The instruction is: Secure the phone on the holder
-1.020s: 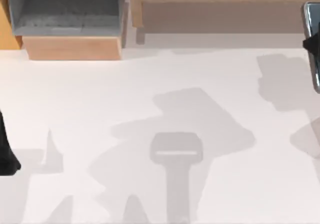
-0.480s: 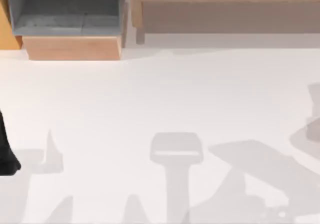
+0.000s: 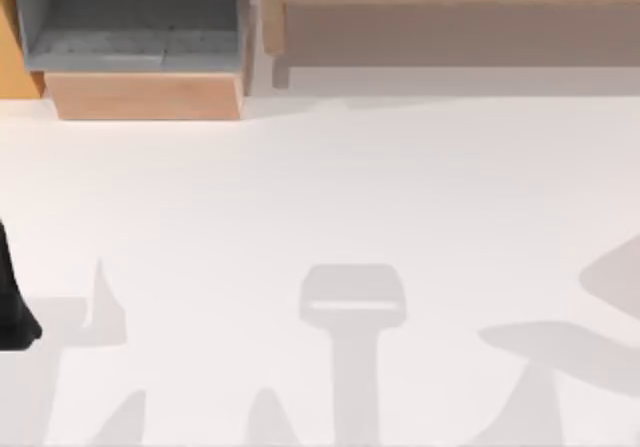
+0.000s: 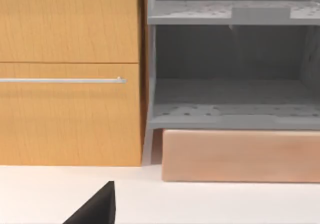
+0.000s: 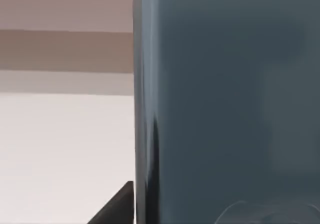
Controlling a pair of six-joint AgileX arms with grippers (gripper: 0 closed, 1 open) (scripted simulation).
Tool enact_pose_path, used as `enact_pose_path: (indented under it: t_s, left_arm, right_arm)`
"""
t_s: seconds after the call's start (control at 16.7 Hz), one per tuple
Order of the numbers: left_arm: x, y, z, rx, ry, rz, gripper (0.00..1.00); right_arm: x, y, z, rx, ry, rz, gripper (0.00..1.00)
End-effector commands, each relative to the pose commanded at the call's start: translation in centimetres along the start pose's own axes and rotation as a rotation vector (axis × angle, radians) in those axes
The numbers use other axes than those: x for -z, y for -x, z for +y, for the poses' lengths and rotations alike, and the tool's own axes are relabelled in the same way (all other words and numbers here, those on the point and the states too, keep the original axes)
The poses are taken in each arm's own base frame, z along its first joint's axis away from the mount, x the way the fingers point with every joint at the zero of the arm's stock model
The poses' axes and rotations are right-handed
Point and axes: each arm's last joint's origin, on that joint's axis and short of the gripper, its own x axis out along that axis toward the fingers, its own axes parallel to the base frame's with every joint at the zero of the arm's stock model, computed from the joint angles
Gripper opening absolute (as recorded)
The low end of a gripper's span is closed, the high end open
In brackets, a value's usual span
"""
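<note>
The phone [image 5: 225,103] is a dark slate-grey glossy slab, upright and very close in the right wrist view. My right gripper [image 5: 116,208] is shut on it, with one dark finger showing beside its edge. The holder [image 3: 352,302] is not in view; the pale grey shape on the white table, in the front middle of the top view, is only a shadow. My left arm [image 3: 12,307] is parked at the table's left edge. My left gripper [image 4: 97,209] shows as a black wedge facing the cabinet.
A wooden cabinet with a grey open shelf [image 3: 130,27] stands at the back left, and its drawer front with a metal handle [image 4: 62,80] faces the left wrist. A long wooden ledge [image 3: 450,17] runs along the back right. Arm shadows lie at the front right.
The phone and my right gripper, at the top view's right edge a second ago, have moved out of it. Their shadow has slid from the table's middle to the front right.
</note>
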Motion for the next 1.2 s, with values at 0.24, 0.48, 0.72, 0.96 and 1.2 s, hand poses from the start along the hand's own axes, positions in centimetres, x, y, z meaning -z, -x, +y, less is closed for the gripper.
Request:
enact_pose_path:
  t_s: [0.24,0.48,0.72,0.96,1.2]
  left_arm:
    - [0.0,0.0,0.0,0.000,0.000,0.000,1.00]
    - [0.0,0.0,0.0,0.000,0.000,0.000,1.00]
    - [0.0,0.0,0.0,0.000,0.000,0.000,1.00]
    - [0.0,0.0,0.0,0.000,0.000,0.000,1.00]
    - [0.0,0.0,0.0,0.000,0.000,0.000,1.00]
  right_arm:
    - [0.0,0.0,0.0,0.000,0.000,0.000,0.00]
    - [-0.4,-0.4,0.0,-0.005,0.006,-0.009,0.00]
    - [-0.8,-2.0,-0.1,-0.009,0.016,-0.019,0.00]
    - [-0.2,-4.1,-0.1,-0.005,0.010,-0.001,0.00]
    - [0.2,-5.0,0.0,0.000,0.000,0.000,0.00]
